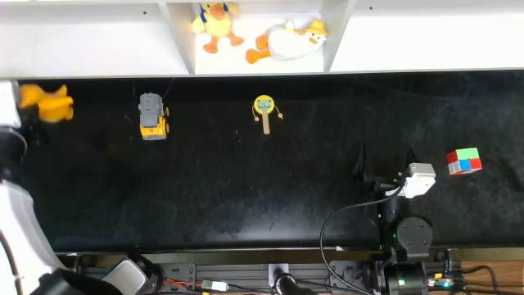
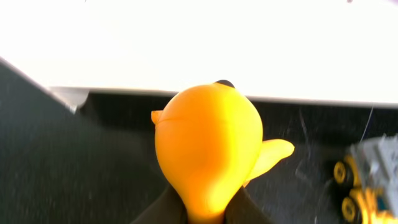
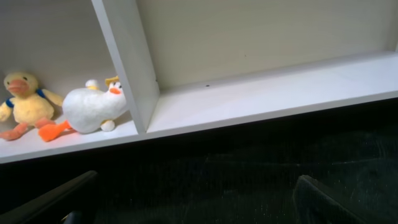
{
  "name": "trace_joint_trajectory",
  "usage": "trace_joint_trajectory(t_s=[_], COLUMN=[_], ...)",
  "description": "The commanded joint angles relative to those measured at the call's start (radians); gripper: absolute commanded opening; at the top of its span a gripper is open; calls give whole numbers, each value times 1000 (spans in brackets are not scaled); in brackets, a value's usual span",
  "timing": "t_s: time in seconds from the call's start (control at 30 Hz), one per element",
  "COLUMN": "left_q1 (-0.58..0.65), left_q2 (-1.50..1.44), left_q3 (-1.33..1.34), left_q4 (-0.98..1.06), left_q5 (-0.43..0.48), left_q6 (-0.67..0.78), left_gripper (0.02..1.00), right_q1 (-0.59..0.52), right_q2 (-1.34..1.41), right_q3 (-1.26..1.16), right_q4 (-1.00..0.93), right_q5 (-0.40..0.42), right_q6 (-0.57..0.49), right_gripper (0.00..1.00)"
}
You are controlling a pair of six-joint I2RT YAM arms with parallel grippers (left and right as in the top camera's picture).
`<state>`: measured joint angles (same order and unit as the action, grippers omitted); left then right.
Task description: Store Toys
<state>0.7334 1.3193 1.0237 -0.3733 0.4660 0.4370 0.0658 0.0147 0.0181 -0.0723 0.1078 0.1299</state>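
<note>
My left gripper (image 2: pixel 206 214) is shut on an orange rubber toy (image 2: pixel 208 146), held at the table's far left (image 1: pixel 47 102) just in front of the white shelf (image 2: pixel 217 43). A yellow and grey toy truck (image 1: pixel 152 116) stands on the black mat to its right, also in the left wrist view (image 2: pixel 370 180). A small green and yellow rattle (image 1: pixel 264 109) lies mid-mat. A coloured cube (image 1: pixel 463 161) sits at the right. My right gripper (image 1: pixel 385 170) stands open and empty over the mat, facing the shelf (image 3: pixel 280 93).
The shelf's middle compartment holds a yellow plush duck (image 1: pixel 215 23) and a white plush duck (image 1: pixel 286 41), seen too in the right wrist view (image 3: pixel 25 96) (image 3: pixel 93 109). A white divider (image 3: pixel 127 62) separates it from the bare right compartment. Cables run along the table's front edge.
</note>
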Motion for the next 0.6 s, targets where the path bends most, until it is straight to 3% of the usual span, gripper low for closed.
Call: trace_joint_trajectory(t_s=[0.03, 0.1, 0.23, 0.6], left_q1=[-50, -71, -125, -241], left_q2=[85, 117, 123, 131], left_q3=[128, 164, 170, 170], left_q4=[5, 6, 16, 122], left_q5=[-53, -64, -222, -344], left_q6=[-113, -142, -243, -348], left_gripper=[53, 60, 77, 97], right_q1=[-3, -3, -3, -3], right_q2=[-11, -11, -11, -11], right_q3=[-14, -14, -14, -14], right_q4=[3, 3, 3, 3], right_q5=[-7, -7, -7, -7], right_q6=[-3, -3, -3, -3], right_gripper=[993, 993, 996, 996])
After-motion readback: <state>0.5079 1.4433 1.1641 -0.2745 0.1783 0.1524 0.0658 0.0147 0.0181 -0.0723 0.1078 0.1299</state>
